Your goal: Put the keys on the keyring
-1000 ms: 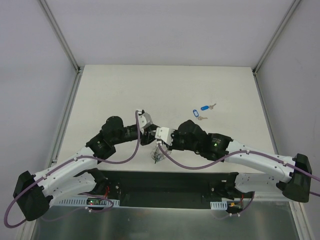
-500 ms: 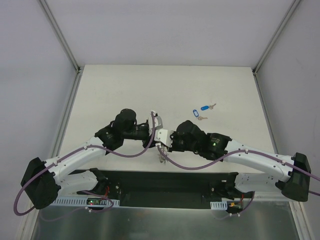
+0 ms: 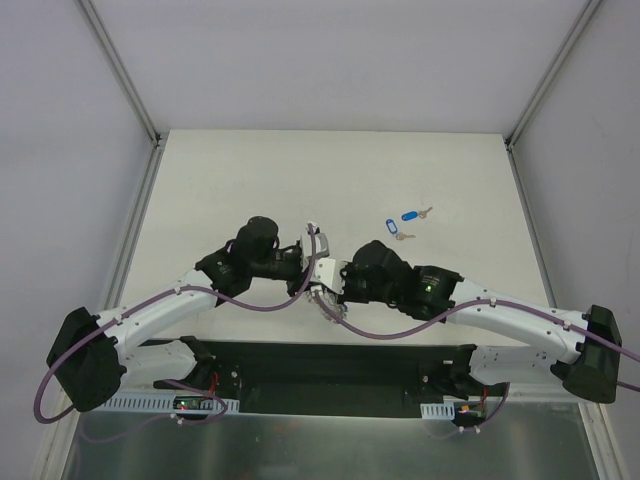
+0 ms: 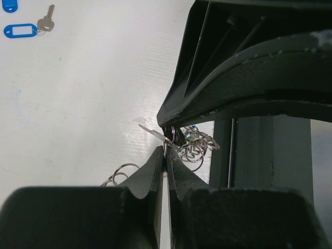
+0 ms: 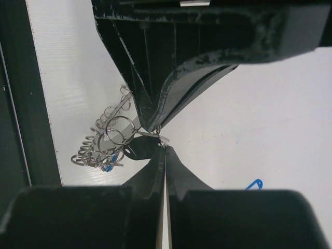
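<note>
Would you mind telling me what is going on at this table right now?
Both arms meet near the front middle of the table. The left gripper and the right gripper are each pinched shut, tip to tip, seemingly on the keyring, whose small wire rings hang in a bunch beside them. Two blue-tagged keys lie untouched farther out, not yet on the ring.

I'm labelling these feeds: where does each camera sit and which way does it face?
Top external: fixed above and behind the arms, looking down on the table; both arms show, left gripper and right gripper meeting tip to tip.
Left wrist: looks along its own fingers at the right gripper and keyring.
Right wrist: looks along its own fingers at the left gripper.
Shared: both wrist views show the keyring.
</note>
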Robot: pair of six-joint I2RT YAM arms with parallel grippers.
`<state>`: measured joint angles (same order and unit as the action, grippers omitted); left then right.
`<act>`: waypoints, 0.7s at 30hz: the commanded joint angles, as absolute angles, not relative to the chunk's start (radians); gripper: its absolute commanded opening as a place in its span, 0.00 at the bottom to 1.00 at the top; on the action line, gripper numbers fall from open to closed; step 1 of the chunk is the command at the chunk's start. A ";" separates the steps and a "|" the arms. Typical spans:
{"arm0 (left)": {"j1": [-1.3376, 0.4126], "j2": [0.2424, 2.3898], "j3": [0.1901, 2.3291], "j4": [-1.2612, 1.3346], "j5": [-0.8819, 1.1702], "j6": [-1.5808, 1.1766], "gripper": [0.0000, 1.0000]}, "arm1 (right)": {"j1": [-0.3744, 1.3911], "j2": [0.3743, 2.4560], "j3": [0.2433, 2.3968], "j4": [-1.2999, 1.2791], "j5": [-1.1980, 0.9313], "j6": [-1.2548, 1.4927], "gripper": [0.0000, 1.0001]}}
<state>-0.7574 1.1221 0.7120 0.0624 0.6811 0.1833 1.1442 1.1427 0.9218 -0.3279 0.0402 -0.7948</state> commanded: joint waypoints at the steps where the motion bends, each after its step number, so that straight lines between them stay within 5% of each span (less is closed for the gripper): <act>1: -0.750 1.112 0.753 0.077 0.700 0.193 0.00 | 1.150 1.135 0.976 -0.296 0.040 -0.798 0.01; 21: -0.750 0.858 0.594 0.285 0.517 0.052 0.00 | 1.155 1.061 0.870 -0.275 0.071 -0.727 0.01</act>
